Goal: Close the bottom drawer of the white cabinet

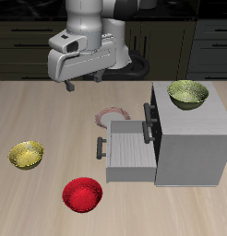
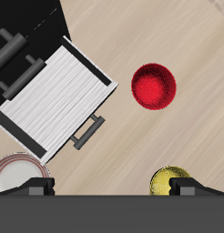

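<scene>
The white cabinet [image 1: 191, 138] stands on the table. Its bottom drawer [image 1: 134, 147] is pulled far out, with the tray showing behind the flat front panel and dark bar handle [image 1: 100, 145]. The two upper drawers are shut. In the wrist view the open drawer [image 2: 55, 96] and its handle [image 2: 86, 130] lie below the gripper. My gripper [image 1: 83, 85] hangs high above the table, farther back than the drawer front and apart from it. It is open and empty, and its fingertips [image 2: 36, 188] stand wide apart in the wrist view.
A yellow-green bowl [image 1: 187, 93] sits on top of the cabinet. A red bowl [image 1: 83, 194] and a yellow bowl [image 1: 26, 155] lie on the table in front of the drawer. A pale white plate [image 1: 113, 115] lies just behind the drawer front.
</scene>
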Robot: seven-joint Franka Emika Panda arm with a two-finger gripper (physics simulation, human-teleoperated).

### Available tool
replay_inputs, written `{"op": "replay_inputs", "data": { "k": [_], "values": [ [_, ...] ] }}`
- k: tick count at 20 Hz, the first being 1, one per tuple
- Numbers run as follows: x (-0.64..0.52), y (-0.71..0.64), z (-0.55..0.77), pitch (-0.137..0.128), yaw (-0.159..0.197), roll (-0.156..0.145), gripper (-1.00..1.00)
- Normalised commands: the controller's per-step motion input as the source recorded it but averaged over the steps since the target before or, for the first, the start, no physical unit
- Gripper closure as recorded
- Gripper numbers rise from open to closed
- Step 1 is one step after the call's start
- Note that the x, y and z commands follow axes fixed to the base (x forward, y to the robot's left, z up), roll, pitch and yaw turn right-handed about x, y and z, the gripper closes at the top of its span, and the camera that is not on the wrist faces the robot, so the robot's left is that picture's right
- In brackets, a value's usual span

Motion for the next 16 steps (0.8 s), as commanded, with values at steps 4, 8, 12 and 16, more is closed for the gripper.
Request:
{"op": "replay_inputs", "data": {
  "k": [4, 8, 12, 16],
  "values": [
    [-0.14, 0.06, -0.11, -0.007, 0.211, 0.008, -1.00],
    [-0.23, 0.13, -0.31, 0.021, 0.331, 0.038, -1.00],
    [-0.12, 0.07, -0.21, -0.038, 0.306, -0.025, -1.00],
    [-0.14, 0.09, -0.25, 0.004, 0.272, -0.001, -1.00]
  ]
}}
